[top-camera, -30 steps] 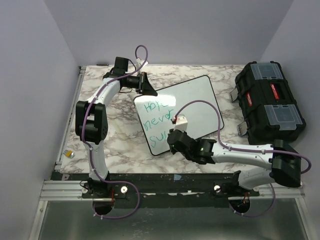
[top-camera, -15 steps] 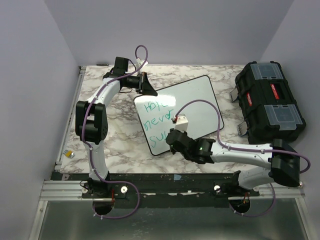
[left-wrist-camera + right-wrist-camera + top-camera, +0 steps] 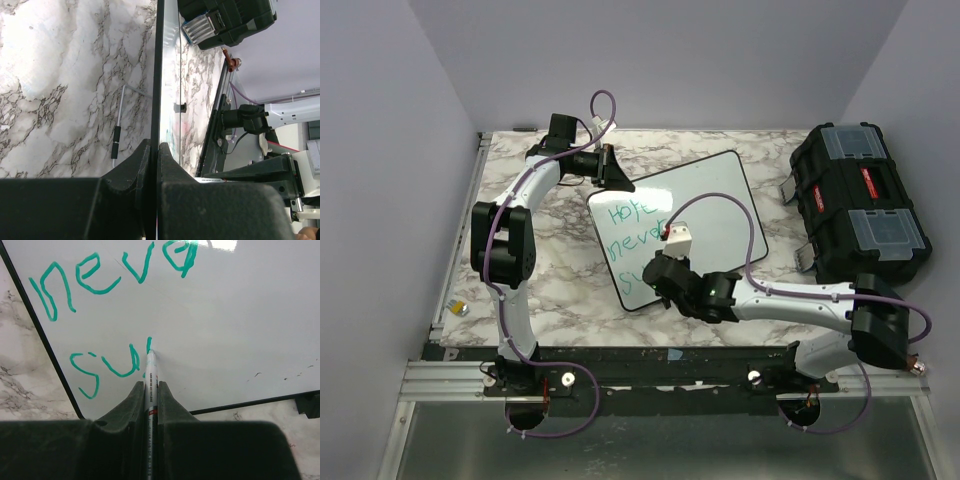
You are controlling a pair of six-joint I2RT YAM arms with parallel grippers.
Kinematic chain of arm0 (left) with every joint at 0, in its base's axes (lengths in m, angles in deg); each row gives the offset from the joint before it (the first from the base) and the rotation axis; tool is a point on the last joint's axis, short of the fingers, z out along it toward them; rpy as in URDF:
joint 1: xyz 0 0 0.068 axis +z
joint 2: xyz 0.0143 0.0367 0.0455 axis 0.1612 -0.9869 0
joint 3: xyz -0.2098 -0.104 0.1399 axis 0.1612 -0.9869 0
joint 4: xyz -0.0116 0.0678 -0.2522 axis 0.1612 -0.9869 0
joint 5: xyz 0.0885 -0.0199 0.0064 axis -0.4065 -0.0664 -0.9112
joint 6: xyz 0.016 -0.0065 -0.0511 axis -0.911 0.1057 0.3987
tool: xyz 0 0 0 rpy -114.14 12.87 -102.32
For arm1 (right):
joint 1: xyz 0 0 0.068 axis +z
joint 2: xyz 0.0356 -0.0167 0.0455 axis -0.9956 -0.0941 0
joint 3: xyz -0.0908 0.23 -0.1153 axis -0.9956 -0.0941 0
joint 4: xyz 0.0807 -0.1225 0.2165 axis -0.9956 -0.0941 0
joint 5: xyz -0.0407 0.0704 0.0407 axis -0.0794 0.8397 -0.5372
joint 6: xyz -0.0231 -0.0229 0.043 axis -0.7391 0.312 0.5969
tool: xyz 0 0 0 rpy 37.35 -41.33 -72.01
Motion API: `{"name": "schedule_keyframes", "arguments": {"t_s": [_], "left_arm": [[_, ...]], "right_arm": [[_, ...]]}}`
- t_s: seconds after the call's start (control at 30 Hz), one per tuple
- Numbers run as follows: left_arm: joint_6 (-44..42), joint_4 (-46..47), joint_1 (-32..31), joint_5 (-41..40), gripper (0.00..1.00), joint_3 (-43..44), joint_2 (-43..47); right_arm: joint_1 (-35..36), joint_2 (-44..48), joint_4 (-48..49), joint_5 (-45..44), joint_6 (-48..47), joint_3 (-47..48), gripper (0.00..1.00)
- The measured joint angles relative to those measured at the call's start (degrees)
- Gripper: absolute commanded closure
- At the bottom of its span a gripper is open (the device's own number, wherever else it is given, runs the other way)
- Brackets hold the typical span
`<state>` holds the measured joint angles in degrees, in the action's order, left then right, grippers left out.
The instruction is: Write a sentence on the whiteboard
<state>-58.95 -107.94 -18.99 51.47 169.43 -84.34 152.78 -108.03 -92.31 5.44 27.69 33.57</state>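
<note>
From above, the right gripper (image 3: 656,270) has slid toward twelve o'clock over the glossy white black-framed whiteboard (image 3: 720,200), which lies mid marble table (image 3: 560,272); the green-teal handwritten sentence (image 3: 632,243) grows. Left wrist: the left gripper (image 3: 154,148) clamps the board's edge. Right wrist: jaws pinch a white marker (image 3: 150,367), third line unfinished.

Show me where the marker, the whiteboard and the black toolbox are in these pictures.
marker (image 3: 150,371), right wrist view, white barrel just behind the tip.
whiteboard (image 3: 720,205), top external view, bare white surface on its right half.
black toolbox (image 3: 860,205), top external view, middle of its lid.
</note>
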Motion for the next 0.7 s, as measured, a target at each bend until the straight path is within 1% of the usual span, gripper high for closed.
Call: {"name": "schedule_keyframes", "arguments": {"t_s": [0.47, 0.57, 0.7], "left_arm": [[0.42, -0.11, 0.0, -0.09, 1.0, 0.0, 0.02], [0.5, 0.0, 0.0, -0.07, 1.0, -0.13, 0.09], [0.5, 0.2, 0.04, -0.28, 1.0, -0.96, 0.85]], "right_arm": [[-0.02, -0.68, -1.57, -4.24, -1.4, 2.21, 0.99], [-0.02, 1.51, -1.31, -4.09, -2.29, 1.95, 0.99], [-0.02, 7.78, 0.61, -3.72, -3.63, -1.01, 0.99]]}}
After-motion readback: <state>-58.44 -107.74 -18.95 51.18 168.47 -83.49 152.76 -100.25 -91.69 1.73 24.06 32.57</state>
